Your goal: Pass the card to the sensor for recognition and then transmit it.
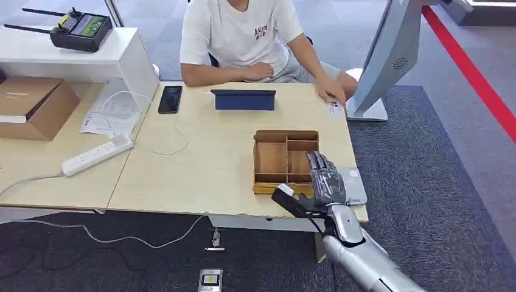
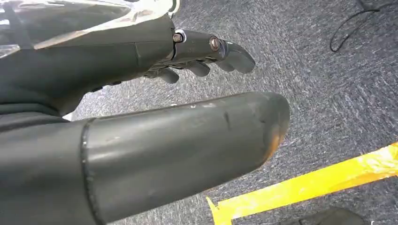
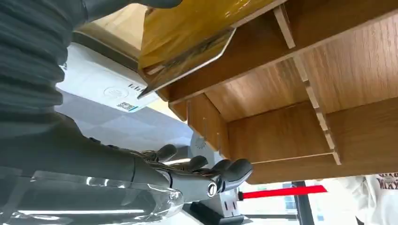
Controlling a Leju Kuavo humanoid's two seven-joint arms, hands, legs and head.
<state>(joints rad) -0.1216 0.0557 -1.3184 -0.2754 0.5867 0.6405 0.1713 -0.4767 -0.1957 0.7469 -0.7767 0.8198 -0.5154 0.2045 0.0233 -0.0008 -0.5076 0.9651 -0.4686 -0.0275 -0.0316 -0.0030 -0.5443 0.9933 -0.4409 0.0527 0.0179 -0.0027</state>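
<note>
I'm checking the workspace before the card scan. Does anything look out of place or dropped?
No. A metal floor socket plate is set in the carpet below the table's front edge, beside trailing cables. On the table nothing looks spilled; the wooden organizer sits square, with the right hand at it.

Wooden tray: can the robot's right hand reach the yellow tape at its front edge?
Likely yes: the right hand hovers open over the tray's front right corner, with nothing between it and the yellow tape.

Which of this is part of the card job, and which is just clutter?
Job: card, sensor, wooden tray, right hand.
Clutter: phone, tablet, power strip, cardboard box, remote controller.
</note>
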